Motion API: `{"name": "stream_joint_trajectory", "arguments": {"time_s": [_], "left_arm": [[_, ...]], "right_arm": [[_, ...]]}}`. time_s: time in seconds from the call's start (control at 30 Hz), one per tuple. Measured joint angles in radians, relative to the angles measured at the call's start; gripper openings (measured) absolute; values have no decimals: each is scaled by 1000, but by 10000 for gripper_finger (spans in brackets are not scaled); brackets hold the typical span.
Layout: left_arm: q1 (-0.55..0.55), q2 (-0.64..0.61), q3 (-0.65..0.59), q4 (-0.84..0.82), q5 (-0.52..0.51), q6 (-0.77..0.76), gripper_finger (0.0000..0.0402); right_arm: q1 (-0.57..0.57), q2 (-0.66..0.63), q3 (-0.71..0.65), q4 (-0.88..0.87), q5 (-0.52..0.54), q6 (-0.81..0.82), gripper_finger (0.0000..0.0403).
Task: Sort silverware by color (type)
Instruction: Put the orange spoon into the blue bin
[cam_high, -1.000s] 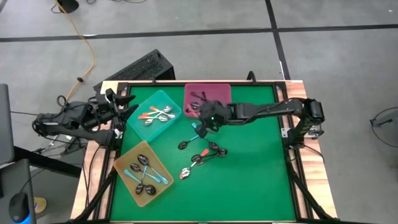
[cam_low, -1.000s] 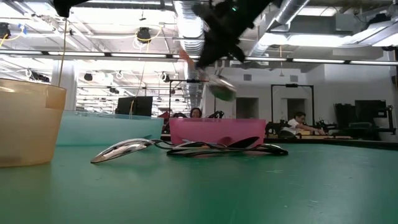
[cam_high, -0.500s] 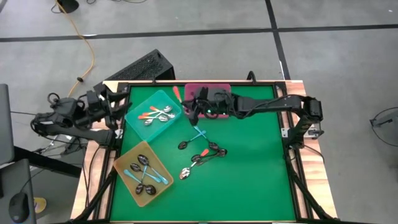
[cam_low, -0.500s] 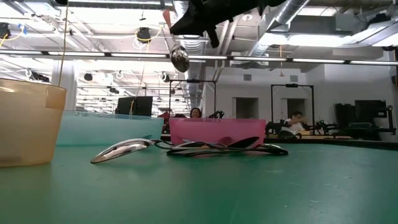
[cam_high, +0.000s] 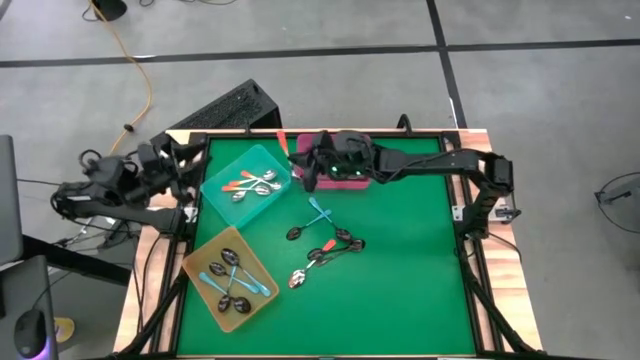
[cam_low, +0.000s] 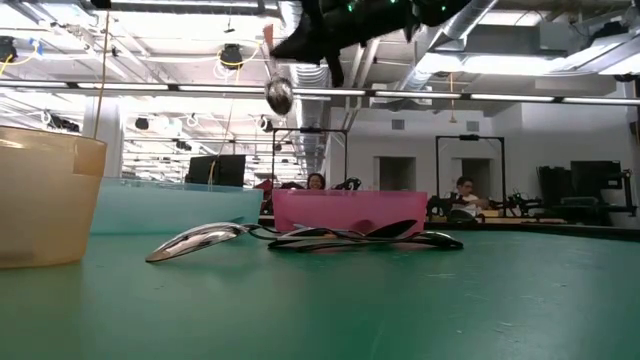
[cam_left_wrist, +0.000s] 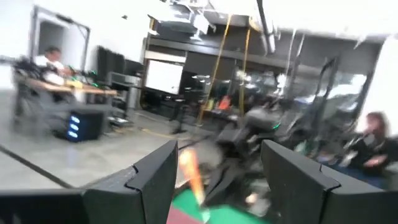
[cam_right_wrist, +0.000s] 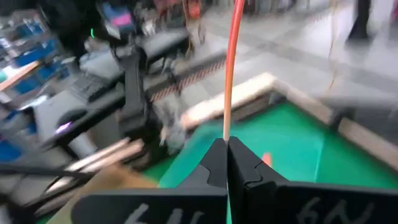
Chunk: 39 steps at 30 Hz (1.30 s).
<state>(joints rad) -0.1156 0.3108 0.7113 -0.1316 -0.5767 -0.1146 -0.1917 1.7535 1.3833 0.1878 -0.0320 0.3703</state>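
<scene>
One orange spoon (cam_high: 283, 146) hung pinched in the right gripper (cam_high: 312, 165) between the pink tray (cam_high: 352, 180) and teal tray (cam_high: 252, 160), seen from above. The left gripper (cam_high: 185, 160) waited spread at the table's edge. The low view showed the bowl aloft. The right wrist view showed fingers (cam_right_wrist: 214, 163) clamping the handle. Carrying seemed under way; next it likely needed lowering over the teal tray.

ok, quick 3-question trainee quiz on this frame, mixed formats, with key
1. True or false: the right gripper carries an orange-red-handled spoon above the table.
2. Which tray holds the orange-red-handled spoons? A) teal B) pink C) yellow
3. Fill in: the left gripper waits at the table's left edge with jaws ____.

Key: 1 true; 2 A; 3 open
</scene>
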Motion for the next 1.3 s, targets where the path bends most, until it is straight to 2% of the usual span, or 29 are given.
{"name": "stream_joint_trajectory", "arguments": {"time_s": [0.13,0.27,0.4,0.47,0.6,0.77,0.93,1.03,1.1,1.2,1.3], "left_arm": [[-1,-12,-2,-81,75,5,219],[-1,-4,-2,-78,-8,-29,219],[-1,-2,-4,-90,-11,-8,219],[-1,-2,-4,-72,-24,-19,219],[0,-2,-17,-100,-14,-24,219],[0,3,-45,-85,-135,-66,219],[0,8,-47,-208,-122,-38,219],[0,19,-47,-157,-164,-76,219],[0,18,-47,-138,-142,-96,219],[0,16,-47,-169,-86,-55,219],[-1,24,-47,-165,-113,-4,219]], "right_arm": [[21,6,4,-8,-76,-73,5],[15,34,0,-9,-82,-95,5],[15,57,1,74,-66,-116,5],[21,90,8,181,-82,-110,5],[8,114,0,175,-128,-108,5],[-22,134,3,175,-130,-28,5],[-43,135,3,207,-107,-220,5],[-68,133,3,278,-86,-140,5],[-81,132,3,295,-92,-84,5],[-89,135,3,325,-143,-129,5],[-99,181,46,347,-159,-207,5]]}}
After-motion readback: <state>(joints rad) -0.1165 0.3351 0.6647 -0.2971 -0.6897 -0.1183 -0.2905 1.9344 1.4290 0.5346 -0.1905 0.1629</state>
